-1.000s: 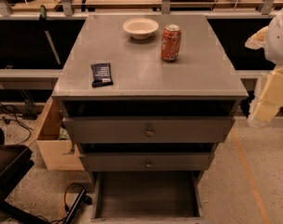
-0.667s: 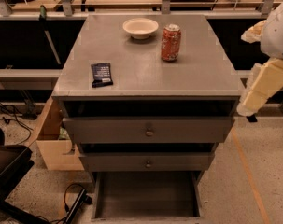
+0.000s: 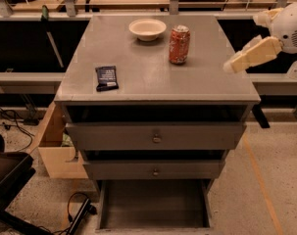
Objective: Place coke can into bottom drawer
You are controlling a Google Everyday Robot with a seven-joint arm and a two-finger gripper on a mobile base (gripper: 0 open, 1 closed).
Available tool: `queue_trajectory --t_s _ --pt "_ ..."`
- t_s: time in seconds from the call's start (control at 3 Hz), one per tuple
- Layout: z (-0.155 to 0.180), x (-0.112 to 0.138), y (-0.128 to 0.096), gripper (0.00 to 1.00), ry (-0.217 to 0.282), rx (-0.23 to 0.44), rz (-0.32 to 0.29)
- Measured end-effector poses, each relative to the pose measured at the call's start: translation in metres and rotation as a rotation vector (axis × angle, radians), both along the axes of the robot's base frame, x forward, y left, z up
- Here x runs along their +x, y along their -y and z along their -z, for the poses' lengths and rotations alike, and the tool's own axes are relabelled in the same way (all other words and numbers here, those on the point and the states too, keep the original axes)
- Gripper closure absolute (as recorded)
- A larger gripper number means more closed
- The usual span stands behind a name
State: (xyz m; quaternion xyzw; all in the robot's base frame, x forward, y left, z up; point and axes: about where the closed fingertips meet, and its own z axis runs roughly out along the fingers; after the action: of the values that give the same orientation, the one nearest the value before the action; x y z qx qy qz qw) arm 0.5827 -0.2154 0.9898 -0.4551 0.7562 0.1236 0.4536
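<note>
The coke can [image 3: 179, 45] stands upright on the grey cabinet top [image 3: 153, 82], right of centre toward the back. The bottom drawer [image 3: 153, 204] is pulled out at floor level; its dark floor is bare. My gripper [image 3: 236, 62] is the cream tip of the arm reaching in from the right edge. It hovers at the cabinet's right edge, to the right of the can and a little nearer the front, apart from it. It holds nothing that I can see.
A white bowl [image 3: 147, 29] sits just left of the can. A black snack packet [image 3: 107, 78] lies front left on the top. The two upper drawers [image 3: 155, 137] are partly open. A wooden box [image 3: 55, 151] and cables lie left of the cabinet.
The arm's cream tip has swung back from beside the cabinet's right front corner at the same height, nearer the can. The can, bowl and packet have not moved.
</note>
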Motion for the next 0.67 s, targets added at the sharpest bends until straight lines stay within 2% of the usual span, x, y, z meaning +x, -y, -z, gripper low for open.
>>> queue_trajectory --t_s 0.33,0.67 --pt "0.004 0.028 -0.009 0.0 0.062 0.205 0.022" --pt "0.015 0.041 -0.016 0.0 0.064 0.302 0.046"
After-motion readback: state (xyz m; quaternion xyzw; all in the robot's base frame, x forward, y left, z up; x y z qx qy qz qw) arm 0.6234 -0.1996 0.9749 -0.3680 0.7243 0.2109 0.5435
